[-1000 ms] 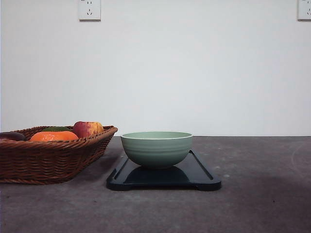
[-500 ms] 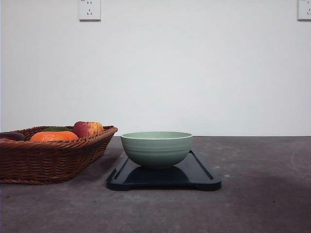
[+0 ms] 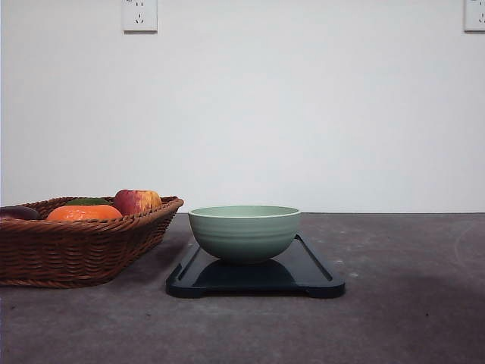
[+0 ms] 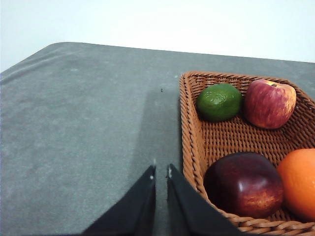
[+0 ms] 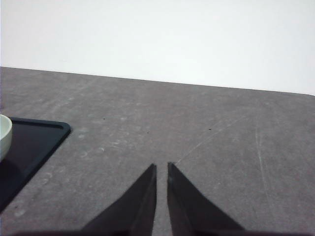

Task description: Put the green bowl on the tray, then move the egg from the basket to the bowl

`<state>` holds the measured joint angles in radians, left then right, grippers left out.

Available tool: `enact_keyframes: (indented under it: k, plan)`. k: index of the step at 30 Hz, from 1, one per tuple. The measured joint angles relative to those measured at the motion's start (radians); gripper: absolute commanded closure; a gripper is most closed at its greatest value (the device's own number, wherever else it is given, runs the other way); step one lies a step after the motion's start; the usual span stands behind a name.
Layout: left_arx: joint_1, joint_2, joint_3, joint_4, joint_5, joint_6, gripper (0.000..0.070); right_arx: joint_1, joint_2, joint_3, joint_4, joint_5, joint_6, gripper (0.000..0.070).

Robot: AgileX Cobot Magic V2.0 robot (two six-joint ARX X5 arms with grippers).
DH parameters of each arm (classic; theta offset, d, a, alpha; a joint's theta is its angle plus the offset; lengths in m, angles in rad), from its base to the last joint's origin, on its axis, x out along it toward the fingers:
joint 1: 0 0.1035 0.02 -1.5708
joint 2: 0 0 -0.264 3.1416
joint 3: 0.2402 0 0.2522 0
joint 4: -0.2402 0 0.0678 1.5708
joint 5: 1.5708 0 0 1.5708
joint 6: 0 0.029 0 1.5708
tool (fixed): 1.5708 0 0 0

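Moved: nothing; pale green ridged bowl [image 3: 244, 233] stays on dark rectangular tray [image 3: 303, 267].
Hidden: egg unseen; brown wicker basket [image 4: 231, 140] cropped.
Left end effector [image 4: 161, 171]: together, beside basket.
Right end effector [image 5: 161, 168]: together, over grey surface [image 5: 197, 132].

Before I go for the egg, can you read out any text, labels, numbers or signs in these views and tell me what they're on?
None can be read.
The green bowl, tray, basket and the fruit carry no visible writing.
The two wall sockets show slots only, no lettering I can make out.
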<state>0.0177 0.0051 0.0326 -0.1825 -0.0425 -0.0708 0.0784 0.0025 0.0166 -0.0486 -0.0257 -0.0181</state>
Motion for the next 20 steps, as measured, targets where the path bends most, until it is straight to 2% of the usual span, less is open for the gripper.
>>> enact_keyframes:
  k: [20]
  plan:
    - [0.000, 0.000, 0.000, 0.000, 0.000, 0.000, 0.0671, 0.000, 0.000, 0.000, 0.000, 0.000, 0.000, 0.0667]
